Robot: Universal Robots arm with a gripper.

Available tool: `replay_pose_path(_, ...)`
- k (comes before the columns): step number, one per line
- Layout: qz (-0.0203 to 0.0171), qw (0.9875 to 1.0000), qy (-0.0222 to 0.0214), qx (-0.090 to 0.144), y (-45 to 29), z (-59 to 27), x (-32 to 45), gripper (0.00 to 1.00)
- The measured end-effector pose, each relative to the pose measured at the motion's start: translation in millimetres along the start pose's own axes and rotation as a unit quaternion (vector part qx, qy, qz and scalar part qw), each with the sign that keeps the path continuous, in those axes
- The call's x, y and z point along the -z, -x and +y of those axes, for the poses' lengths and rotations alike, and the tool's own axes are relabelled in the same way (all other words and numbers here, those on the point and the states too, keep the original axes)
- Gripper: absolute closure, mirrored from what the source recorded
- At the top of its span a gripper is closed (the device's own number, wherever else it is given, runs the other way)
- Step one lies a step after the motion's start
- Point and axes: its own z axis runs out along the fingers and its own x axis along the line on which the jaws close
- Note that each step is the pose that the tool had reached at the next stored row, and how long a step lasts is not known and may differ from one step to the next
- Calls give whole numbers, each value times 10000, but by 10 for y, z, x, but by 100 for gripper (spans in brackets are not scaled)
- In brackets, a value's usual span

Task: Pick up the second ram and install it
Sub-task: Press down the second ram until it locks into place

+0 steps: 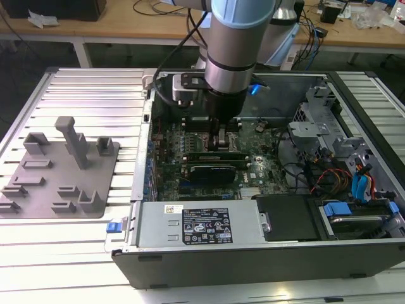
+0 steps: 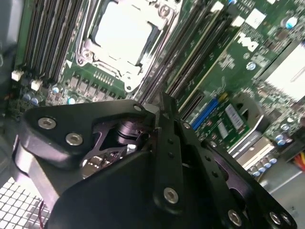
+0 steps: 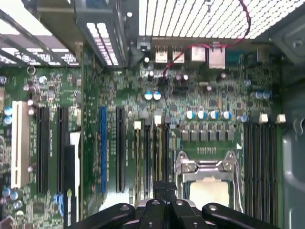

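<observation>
The gripper [image 1: 219, 140] is down inside the open computer case [image 1: 266, 253], directly over the motherboard [image 1: 190, 136]. In the exterior view its fingers are drawn close together above a long dark stick standing on edge in the slot area; I judge this to be the second ram [image 1: 212, 156], though whether the fingers are pinching it or merely pressing on its top edge cannot be told. In both wrist views the gripper [image 2: 164, 107] [image 3: 162, 188] sits at the memory slots [image 3: 143, 152] beside the processor socket [image 3: 207, 179].

Orientation: the second ram's long axis runs across the exterior view, from its left to its right, parallel to the slots, with its thin edge up.

Risks, as judged: if the stick is offset from the slot or tilted end to end, downward force could bend it or seat one end only. The slot latches cannot be made out, so latching is unconfirmed.
</observation>
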Motion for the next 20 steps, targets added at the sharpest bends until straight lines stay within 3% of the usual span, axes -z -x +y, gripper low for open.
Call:
replay_pose_path(7, 0, 10000, -3, 0, 4, 114, -59, 92)
replay_pose_path(20, -4, 10000, -2, 1, -2, 130, -161, 92)
